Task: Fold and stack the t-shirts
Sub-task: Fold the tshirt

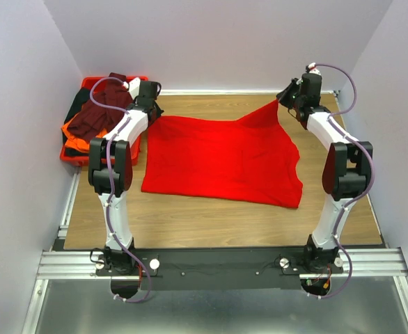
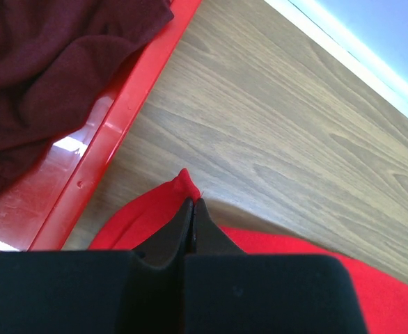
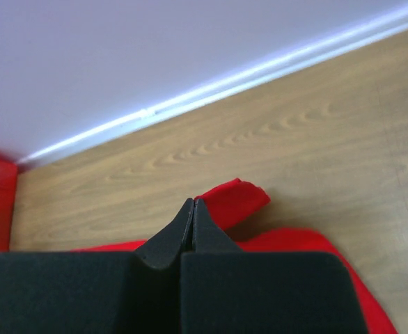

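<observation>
Red shirt point(image 1: 221, 160) lies spread mid-counter, its long axis running left to right. Left gripper point(image 2: 192, 202) pinches its far-left corner; right gripper point(image 3: 192, 202) pinches its far-right corner, lifted. Tray point(image 1: 68, 158) in the far-left corner, just beside the left gripper, holds maroon shirt point(image 1: 99, 115), orange shirt point(image 1: 75, 130) and black shirt point(image 1: 72, 147).

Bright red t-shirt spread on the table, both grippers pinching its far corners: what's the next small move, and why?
Probably lift both far corners and draw them toward the near hem, folding the bright red cloth t-shirt in half. The left gripper and right gripper are each shut on a far corner, and the shirt lies spread nearly flat on the wooden table.
</observation>
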### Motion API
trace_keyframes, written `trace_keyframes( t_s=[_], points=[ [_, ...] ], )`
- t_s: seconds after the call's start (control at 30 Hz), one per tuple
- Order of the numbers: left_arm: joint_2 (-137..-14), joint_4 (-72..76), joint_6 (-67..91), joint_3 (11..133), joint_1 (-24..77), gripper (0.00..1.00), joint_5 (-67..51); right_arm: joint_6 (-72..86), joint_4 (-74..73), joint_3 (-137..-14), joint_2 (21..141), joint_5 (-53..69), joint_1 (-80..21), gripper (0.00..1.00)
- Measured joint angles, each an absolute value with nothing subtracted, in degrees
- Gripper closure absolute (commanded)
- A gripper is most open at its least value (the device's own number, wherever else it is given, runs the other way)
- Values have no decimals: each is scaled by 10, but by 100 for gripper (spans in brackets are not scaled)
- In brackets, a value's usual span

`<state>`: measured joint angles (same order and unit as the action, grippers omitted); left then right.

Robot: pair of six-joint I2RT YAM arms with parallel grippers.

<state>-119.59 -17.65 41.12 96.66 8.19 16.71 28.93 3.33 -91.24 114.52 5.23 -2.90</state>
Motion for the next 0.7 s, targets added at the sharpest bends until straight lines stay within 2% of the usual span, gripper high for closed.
trace_keyframes(
  t_s=[0.23, 0.7],
  points=[
    [-1193, -176, 409, 945, 80, 100, 166, 291, 34, -796, 1062, 48, -29, 100],
    [-1119, -163, 414, 808, 79, 100, 166, 317, 48, -601, 871, 25, -29, 99]
  ],
)
